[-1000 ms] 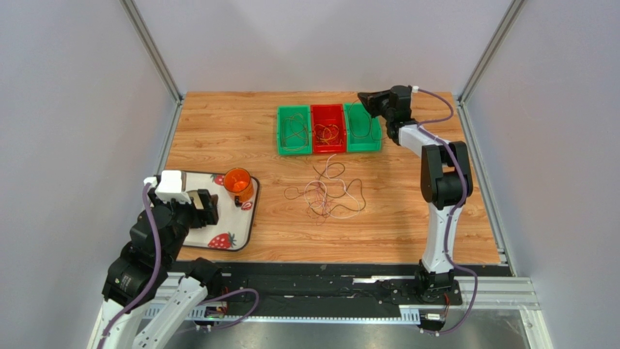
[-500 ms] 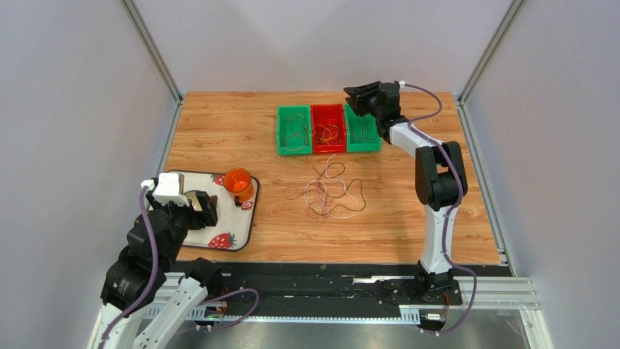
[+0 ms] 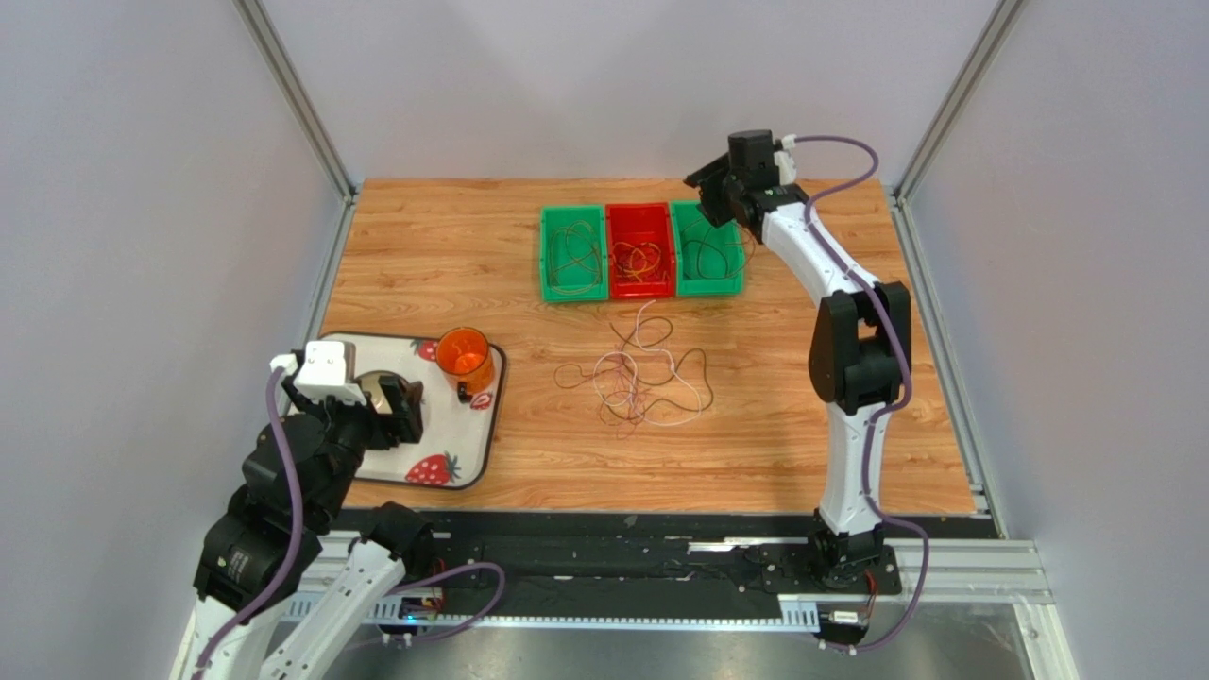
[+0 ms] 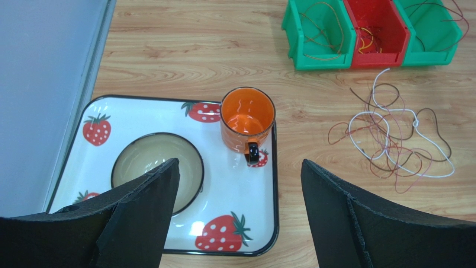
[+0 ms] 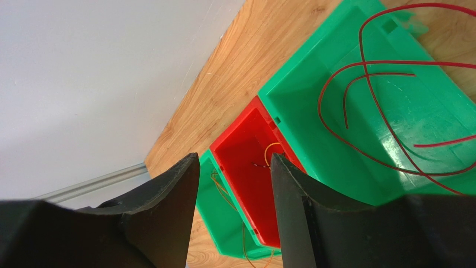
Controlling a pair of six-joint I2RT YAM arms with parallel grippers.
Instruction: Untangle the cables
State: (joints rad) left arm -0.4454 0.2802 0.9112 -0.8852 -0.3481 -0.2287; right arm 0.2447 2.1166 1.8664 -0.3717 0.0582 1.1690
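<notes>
A loose tangle of thin cables (image 3: pixel 635 371), whitish, dark red and brown, lies on the wooden table in front of the bins, and in the left wrist view the tangle (image 4: pixel 391 139) sits at the right. More cables lie in the bins: red ones (image 5: pixel 369 84) in the right green bin (image 3: pixel 707 250), an orange one (image 5: pixel 271 148) in the red bin (image 3: pixel 640 251). My right gripper (image 3: pixel 705 189) hovers open over the bins' far end, with nothing between its fingers (image 5: pixel 167 206). Over the strawberry tray, my left gripper (image 4: pixel 239 163) is open and empty.
The left green bin (image 3: pixel 573 255) holds brownish wires. The strawberry tray (image 3: pixel 476 425) at the near left carries an orange cup (image 3: pixel 464 354) and a bowl (image 4: pixel 151 162). Metal frame posts and grey walls close in the table's back and sides.
My right gripper has opened and turned nearly in place by the bins' far end. The left arm has barely shifted.
</notes>
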